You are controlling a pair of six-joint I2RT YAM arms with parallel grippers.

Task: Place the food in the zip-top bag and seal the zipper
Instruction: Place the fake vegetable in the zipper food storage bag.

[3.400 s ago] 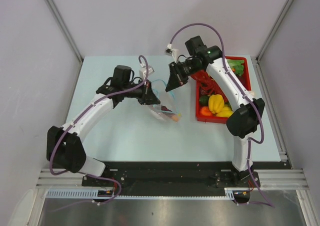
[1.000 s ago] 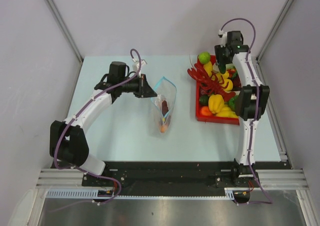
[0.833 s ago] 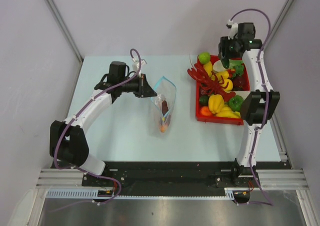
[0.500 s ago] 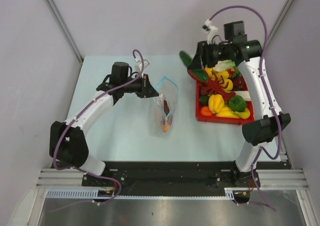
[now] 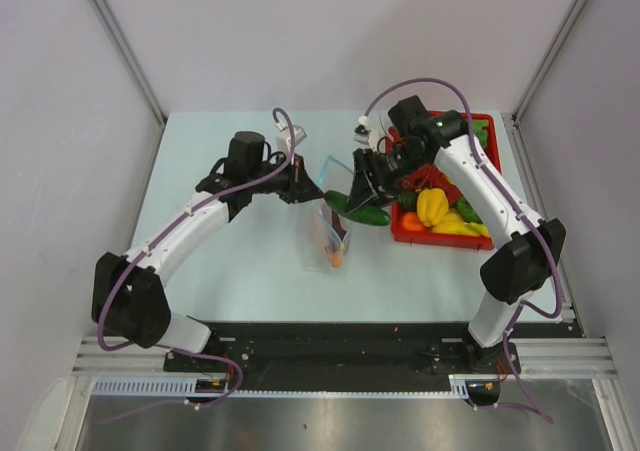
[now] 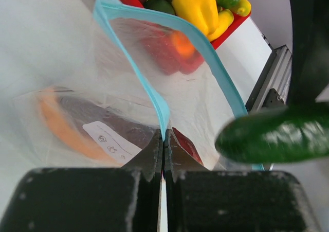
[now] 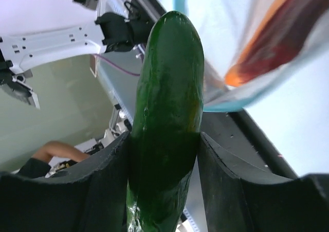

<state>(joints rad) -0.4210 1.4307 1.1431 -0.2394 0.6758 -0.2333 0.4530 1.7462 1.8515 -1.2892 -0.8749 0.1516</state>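
In the right wrist view the cucumber (image 7: 167,113) runs off the bottom edge. In the left wrist view its right end is cut off and blurred. From above, the right arm (image 5: 480,181) hides much of the far part of the red tray (image 5: 420,239). Inside the zip-top bag (image 6: 200,108), a dark red piece (image 6: 110,120) and an orange piece (image 6: 56,124) are too hazy to name.

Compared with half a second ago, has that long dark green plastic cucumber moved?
Yes. The right gripper has carried the cucumber from the red tray's far-left corner to off its left side, beside the clear plastic bag.
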